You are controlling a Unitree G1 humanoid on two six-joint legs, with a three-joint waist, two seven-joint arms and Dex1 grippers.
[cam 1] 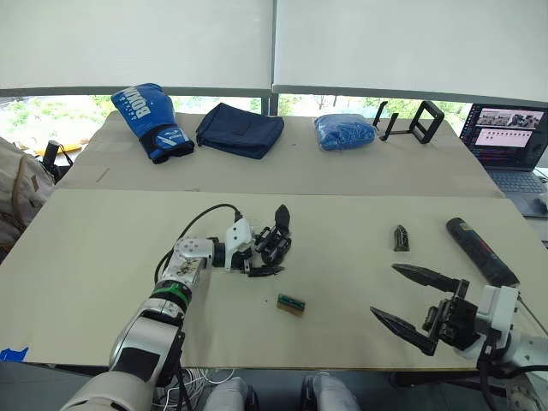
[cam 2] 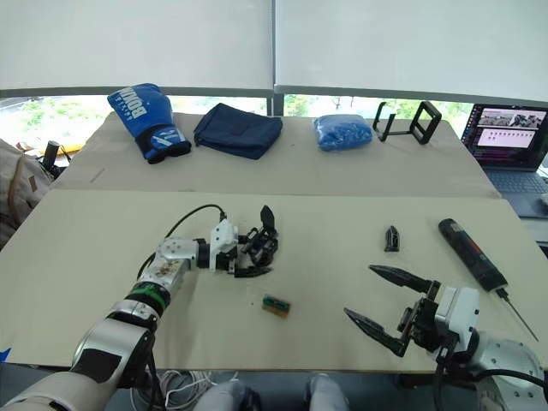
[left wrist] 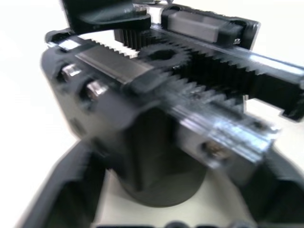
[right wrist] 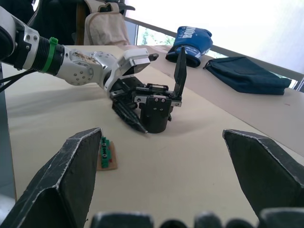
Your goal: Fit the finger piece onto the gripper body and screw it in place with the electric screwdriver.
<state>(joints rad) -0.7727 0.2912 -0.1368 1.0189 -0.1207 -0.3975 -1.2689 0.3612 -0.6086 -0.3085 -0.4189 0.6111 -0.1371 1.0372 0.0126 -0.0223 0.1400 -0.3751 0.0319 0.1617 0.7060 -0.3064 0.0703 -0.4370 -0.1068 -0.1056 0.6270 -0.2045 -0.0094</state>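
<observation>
Here, on the beige table (cam 1: 103, 257), the gripper body (right wrist: 154, 111) is seen standing on its round barrel left of centre, framed by the fingers of the left gripper (cam 1: 272, 244), which are spread around it; actual contact cannot be judged. Just right of it lies a small green block (cam 1: 290, 303), followed by the finger piece (cam 1: 401, 237), lying alone, and the right gripper (cam 1: 409, 301), held wide open and empty near the table's front edge. Farthest right, the electric screwdriver (cam 2: 471, 251) is laid flat, its bit pointing toward the front edge.
</observation>
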